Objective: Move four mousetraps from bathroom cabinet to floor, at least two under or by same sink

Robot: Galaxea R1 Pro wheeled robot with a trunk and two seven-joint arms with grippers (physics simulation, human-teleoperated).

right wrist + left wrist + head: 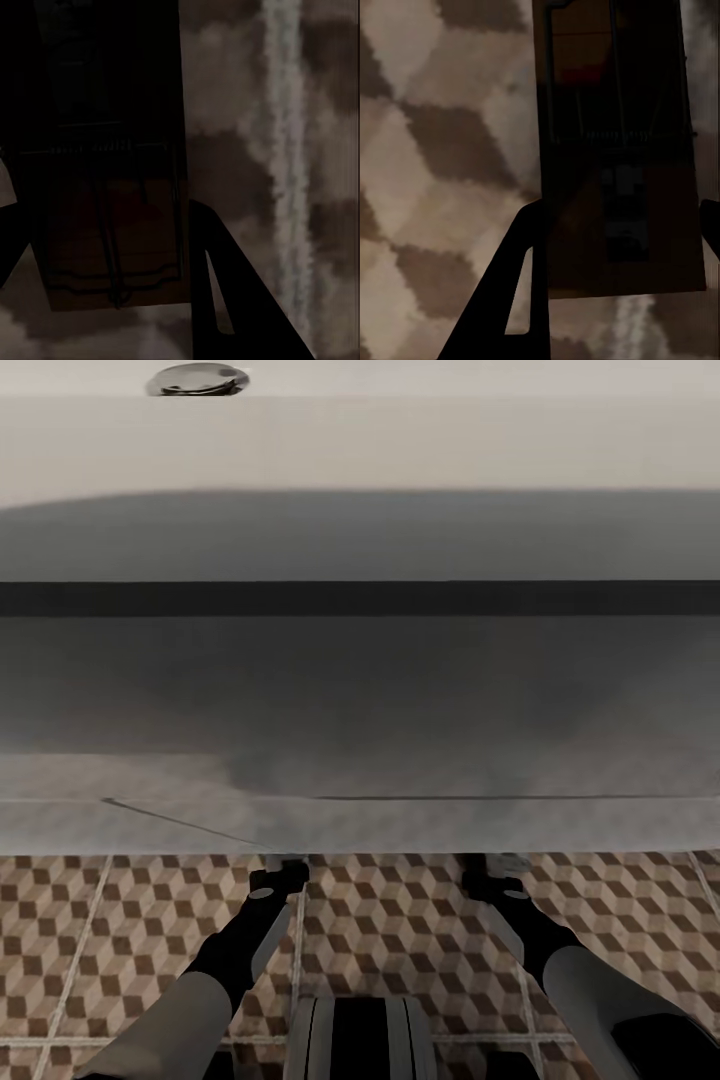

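Note:
A mousetrap (619,150), dark brown with thin metal wires, sits between the fingers of my left gripper (622,214), close above the cube-patterned bathroom floor (442,142). My right gripper (101,195) holds a second mousetrap (112,225) the same way, over tiles and a pale grout line (285,150). In the head view both arms reach forward and down, and the left wrist (278,880) and right wrist (495,872) end at the foot of the white vanity (360,700), so the fingertips are hidden there. Above it is the bathroom sink (360,450) with its chrome drain (197,378).
The vanity front spans the whole width of the head view, right in front of me. Patterned floor tiles (400,930) show between and beside my arms. My own base (360,1040) sits at the lower edge.

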